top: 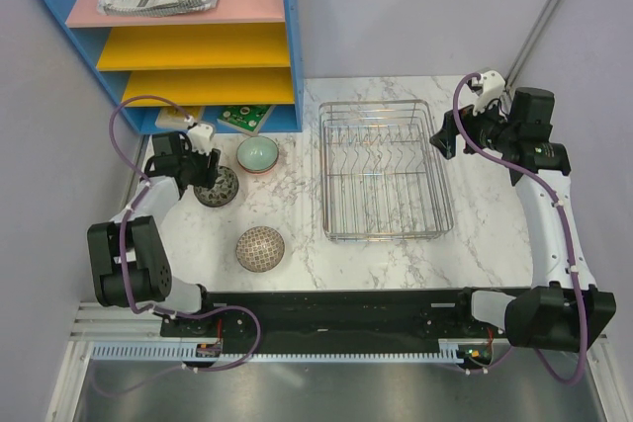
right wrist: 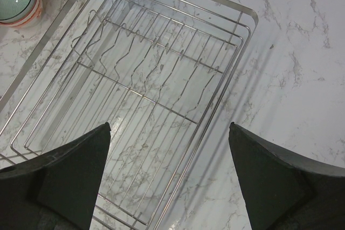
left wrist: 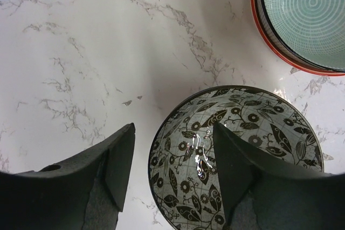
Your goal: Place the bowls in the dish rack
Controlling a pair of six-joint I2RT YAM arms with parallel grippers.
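Glossy leaf-patterned bowl (left wrist: 186,179), round (ceramic sheen); chrome wire rack (top: 386,234), rectangular

The dish rack (top: 386,170) sits right of centre on the tabletop (top: 495,234). Left of it, a stack of bowls (top: 257,154) stands farthest. A single bowl (top: 220,193) is just left of the stack and slightly nearer, under the left gripper (top: 205,173). A lone bowl (top: 260,248) lies nearest. The shelf unit (top: 188,46) stands at the far left. The right gripper (top: 441,135) hangs beside the rack's far right corner.
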